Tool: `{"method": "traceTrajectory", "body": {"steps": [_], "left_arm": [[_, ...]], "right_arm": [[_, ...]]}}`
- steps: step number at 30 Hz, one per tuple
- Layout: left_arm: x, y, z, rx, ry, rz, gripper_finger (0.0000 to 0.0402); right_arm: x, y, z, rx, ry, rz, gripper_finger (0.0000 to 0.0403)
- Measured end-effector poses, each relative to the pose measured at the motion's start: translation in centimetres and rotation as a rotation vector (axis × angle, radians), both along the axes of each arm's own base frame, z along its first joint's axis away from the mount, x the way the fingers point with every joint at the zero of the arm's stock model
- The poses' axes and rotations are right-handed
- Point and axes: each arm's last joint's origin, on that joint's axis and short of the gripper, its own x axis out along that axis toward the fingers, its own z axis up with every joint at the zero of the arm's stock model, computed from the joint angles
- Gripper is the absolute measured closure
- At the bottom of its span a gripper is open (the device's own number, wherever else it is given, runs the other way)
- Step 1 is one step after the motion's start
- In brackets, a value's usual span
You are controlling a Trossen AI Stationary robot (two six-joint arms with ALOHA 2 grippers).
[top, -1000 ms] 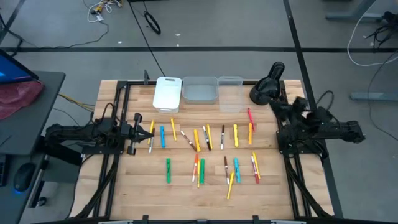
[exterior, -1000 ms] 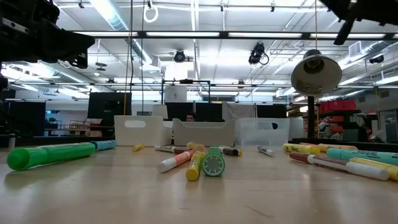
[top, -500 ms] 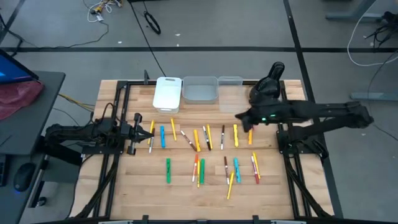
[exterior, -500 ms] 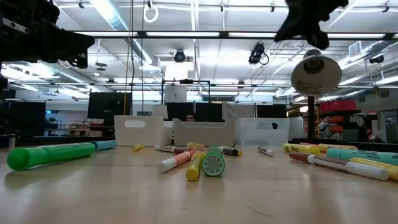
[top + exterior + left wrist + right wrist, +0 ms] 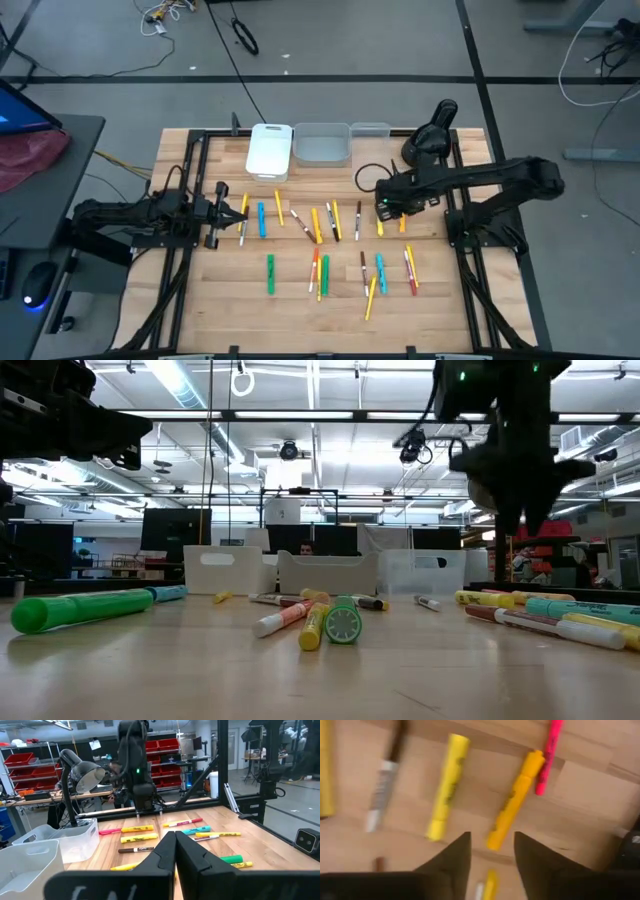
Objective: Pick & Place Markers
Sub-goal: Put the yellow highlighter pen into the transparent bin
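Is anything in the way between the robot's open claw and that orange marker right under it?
Nothing visible. The right gripper hangs open above the orange marker, with only bare table between; a yellow marker lies beside it.

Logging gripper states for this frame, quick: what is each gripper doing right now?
Left gripper: shut, empty, parked at the table's left edge.
Right gripper: open, empty, over the orange marker.
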Motion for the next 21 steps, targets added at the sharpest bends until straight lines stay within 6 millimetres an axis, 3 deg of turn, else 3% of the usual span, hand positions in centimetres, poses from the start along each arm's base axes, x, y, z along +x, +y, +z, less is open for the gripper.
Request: {"method": "traceTrajectory", "body": {"steps": [4,9,16,21], "left_arm": [[0.0,0.0,0.0,0.0,0.0,0.0,0.039],[0.0,0.0,0.0,0.0,0.0,0.0,0.039],[0.0,0.0,0.0,0.0,0.0,0.0,0.039],[0.0,0.0,0.0,0.0,0.0,0.0,0.039]], "right_arm": [[-0.7,-0.4,-3.2,0.052,0.084,0.027,0.0202],[-1.6,-0.8,-6.3,0.079,0.038,-0.015,0.0205],[-2.4,-0.9,-8.5,0.064,-0.038,-0.065,0.0248],[-2.5,-0.9,-8.8,0.048,-0.041,-0.06,0.031]]}}
